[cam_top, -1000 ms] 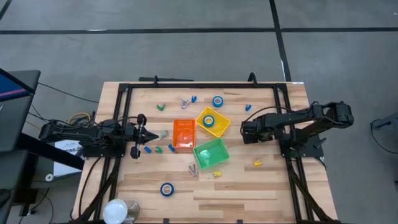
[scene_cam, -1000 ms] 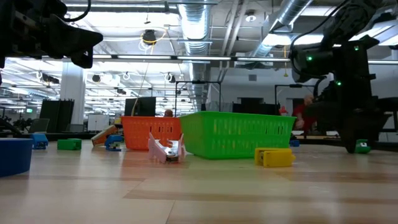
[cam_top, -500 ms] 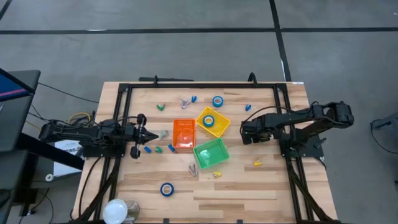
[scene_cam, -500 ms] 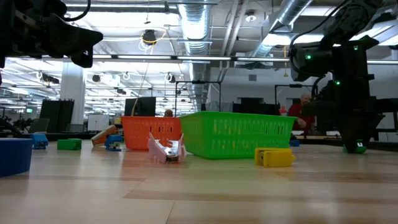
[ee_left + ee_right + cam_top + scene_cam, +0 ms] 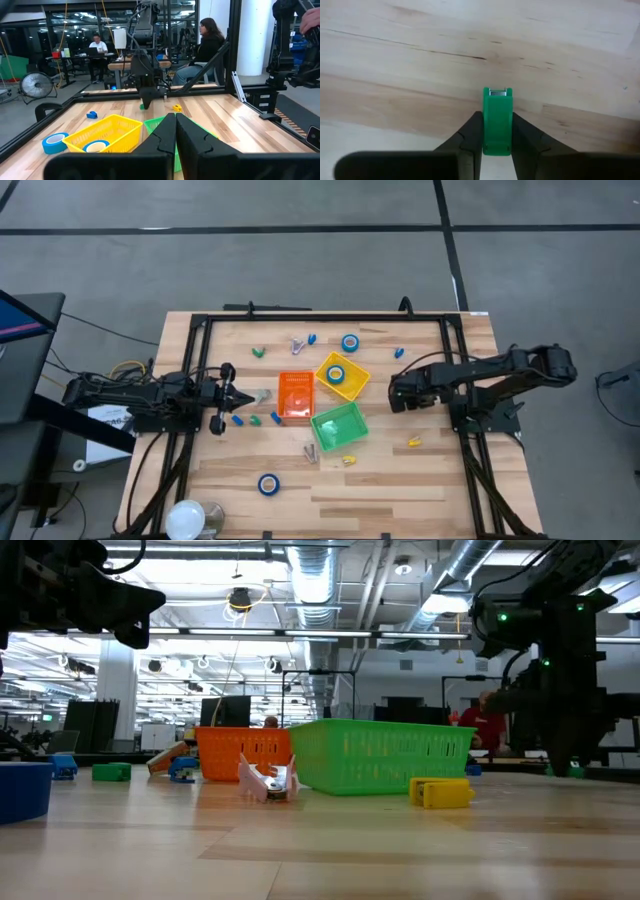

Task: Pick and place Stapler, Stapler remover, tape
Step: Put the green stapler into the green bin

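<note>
Three bins: the yellow bin alone holds tape.

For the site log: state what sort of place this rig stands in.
Probably a robotics lab or workshop in an open industrial hall: exposed ceiling ducts, people seated at a desk behind the wooden table, and a floor fan.

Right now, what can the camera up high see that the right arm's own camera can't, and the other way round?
Only the high view shows the orange bin, yellow bin, green bin, the tape rolls and the waiting left gripper at the table's left. Only the right wrist view shows the small green stapler pinched between the fingers. Both show the right gripper and the wooden table.
</note>
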Available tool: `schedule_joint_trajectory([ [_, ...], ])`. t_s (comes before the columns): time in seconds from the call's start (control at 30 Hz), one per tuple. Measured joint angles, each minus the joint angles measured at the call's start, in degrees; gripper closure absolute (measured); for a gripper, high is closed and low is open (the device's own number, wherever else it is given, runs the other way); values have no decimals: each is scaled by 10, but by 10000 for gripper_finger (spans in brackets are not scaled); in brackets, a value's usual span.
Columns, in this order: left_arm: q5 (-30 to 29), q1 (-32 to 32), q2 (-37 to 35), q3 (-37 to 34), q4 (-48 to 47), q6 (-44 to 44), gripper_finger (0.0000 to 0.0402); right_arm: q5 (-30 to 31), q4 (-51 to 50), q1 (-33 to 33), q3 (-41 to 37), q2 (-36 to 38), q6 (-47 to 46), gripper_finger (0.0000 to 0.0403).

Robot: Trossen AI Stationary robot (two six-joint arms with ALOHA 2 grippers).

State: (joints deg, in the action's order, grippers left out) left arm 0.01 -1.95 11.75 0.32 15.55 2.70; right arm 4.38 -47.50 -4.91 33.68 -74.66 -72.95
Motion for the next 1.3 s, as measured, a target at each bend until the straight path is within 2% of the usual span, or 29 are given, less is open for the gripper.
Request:
schedule_joint_trajectory([
  [0.7,0,0,0,0,0,0,398,32,0,-38,158,3,153,337],
  [1.0,0,0,0,0,0,0,398,32,4,-40,240,2,266,337],
  [1.3,0,0,0,0,1,0,398,30,-1,-13,315,-71,346,337],
])
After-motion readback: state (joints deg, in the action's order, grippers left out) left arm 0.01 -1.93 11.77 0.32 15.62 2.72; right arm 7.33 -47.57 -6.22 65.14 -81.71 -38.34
